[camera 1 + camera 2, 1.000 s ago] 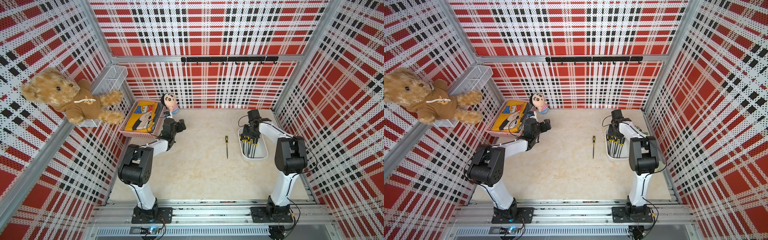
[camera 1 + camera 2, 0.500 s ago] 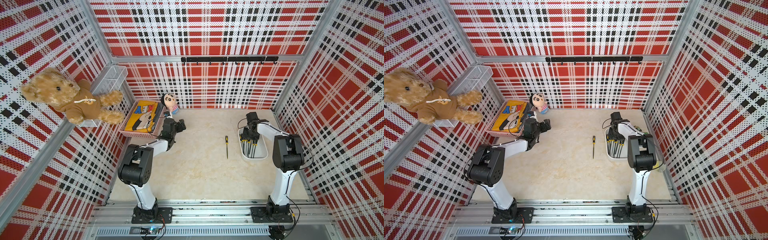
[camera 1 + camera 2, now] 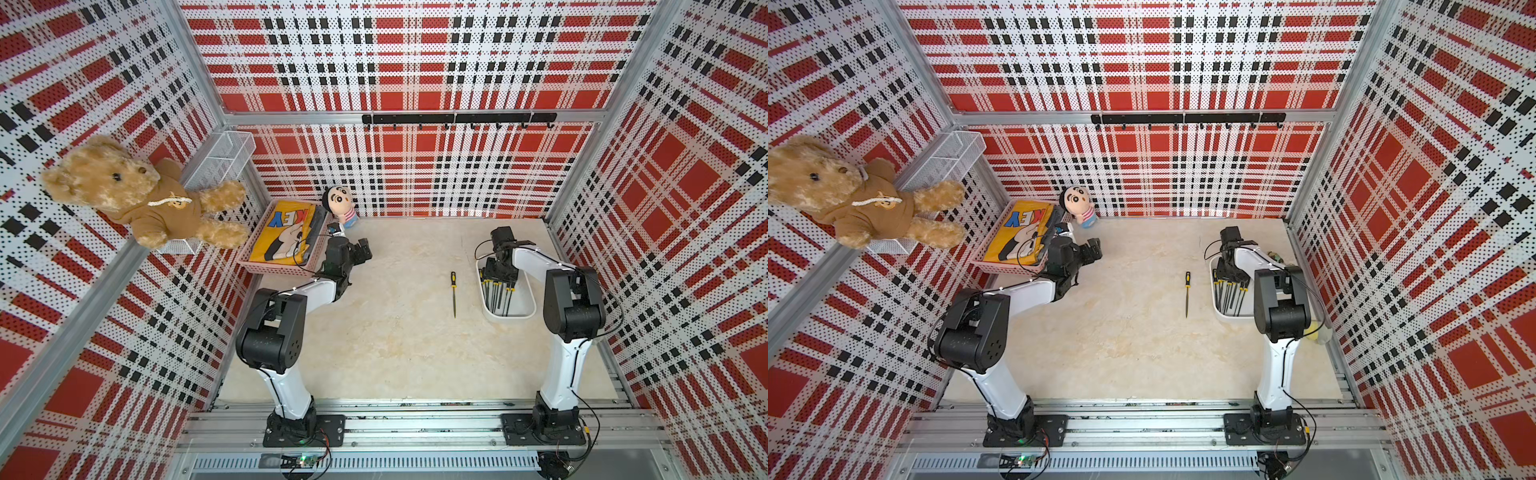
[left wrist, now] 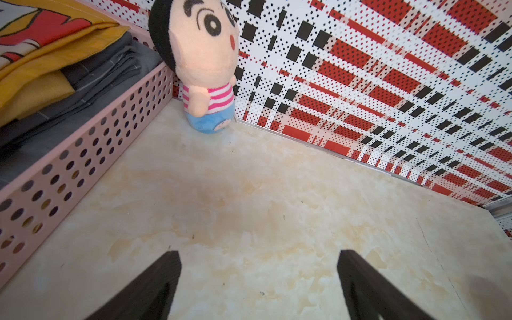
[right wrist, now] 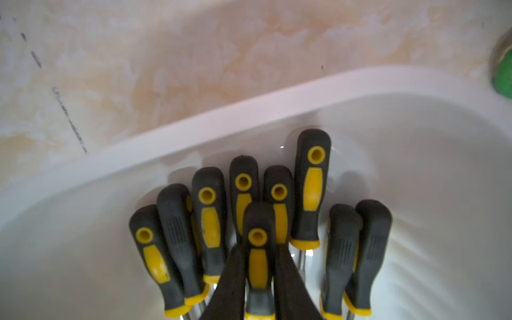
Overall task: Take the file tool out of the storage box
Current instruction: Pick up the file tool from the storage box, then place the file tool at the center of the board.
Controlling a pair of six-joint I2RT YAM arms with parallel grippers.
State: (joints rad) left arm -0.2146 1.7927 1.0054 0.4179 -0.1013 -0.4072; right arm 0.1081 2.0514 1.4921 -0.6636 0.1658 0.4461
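Slippage is the risk: the right pincer [image 5: 259,249] clenches the handle of the file [image 5: 257,221] lying between its jaws inside the box [image 5: 249,110], atop other files [image 5: 311,188] packed close either side, so a lift could snag neighbours or let the blade droop.

In the storage box [image 3: 524,301] lie files [image 3: 496,291]; left of it, one file [image 3: 454,293].

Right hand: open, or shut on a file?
Shut on a file: in the right wrist view, the right hand's fingers press both sides of its handle, inside the box.
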